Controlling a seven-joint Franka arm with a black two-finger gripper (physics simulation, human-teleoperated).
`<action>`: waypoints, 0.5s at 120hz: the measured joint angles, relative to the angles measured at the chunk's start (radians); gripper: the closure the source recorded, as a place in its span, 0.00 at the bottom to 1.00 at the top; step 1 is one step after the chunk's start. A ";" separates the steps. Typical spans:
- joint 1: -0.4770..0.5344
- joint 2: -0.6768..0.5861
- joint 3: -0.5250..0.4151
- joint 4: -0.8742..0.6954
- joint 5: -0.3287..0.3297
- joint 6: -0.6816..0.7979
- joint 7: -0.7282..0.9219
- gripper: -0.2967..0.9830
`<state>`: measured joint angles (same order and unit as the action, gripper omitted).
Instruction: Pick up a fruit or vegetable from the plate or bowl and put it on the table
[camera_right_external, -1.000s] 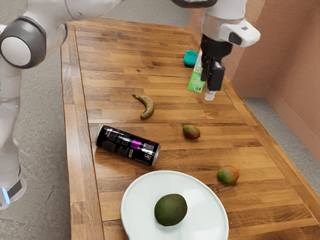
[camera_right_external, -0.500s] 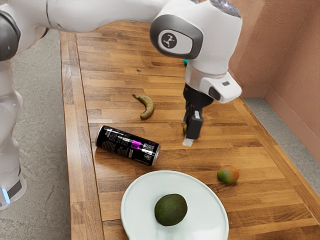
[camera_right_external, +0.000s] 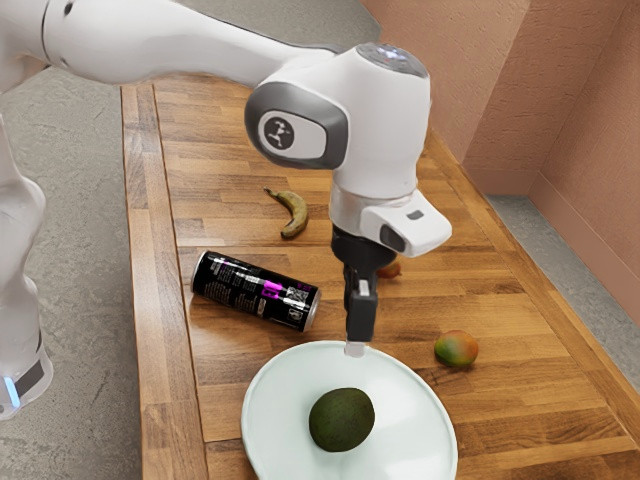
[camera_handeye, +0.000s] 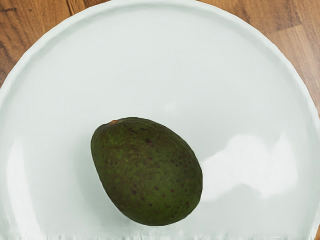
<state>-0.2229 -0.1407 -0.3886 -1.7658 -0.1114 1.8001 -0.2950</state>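
My gripper (camera_right_external: 356, 348) points down above the far rim of the white plate (camera_right_external: 275, 383), a short way from the avocado in the exterior view. Its two fingers line up one behind the other there, so their spacing is hidden. The dark green avocado (camera_right_external: 342, 420) lies on the plate near its middle, untouched. From the wrist view, the avocado (camera_handeye: 147, 172) rests on its side on the plate (camera_handeye: 150, 60), with speckled skin and a small brown stem end.
A black can (camera_right_external: 256, 290) lies on its side beyond the plate. Farther off is a banana (camera_right_external: 292, 213). One mango (camera_right_external: 457, 348) sits to the exterior view's right of the plate; another (camera_right_external: 390, 270) is partly hidden behind my hand.
My arm has swung from the table's far part toward the plate, and my hand is now much nearer the avocado. The avocado, plate and can have stayed where they were.
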 joint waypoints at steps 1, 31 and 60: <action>0.001 -0.005 0.000 -0.007 -0.002 0.002 -0.002 0.23; 0.006 -0.012 -0.037 -0.079 -0.030 0.057 -0.058 0.23; 0.017 0.042 -0.038 -0.076 -0.021 0.090 -0.100 0.23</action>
<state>-0.2063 -0.0989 -0.4265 -1.8421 -0.1325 1.8897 -0.3945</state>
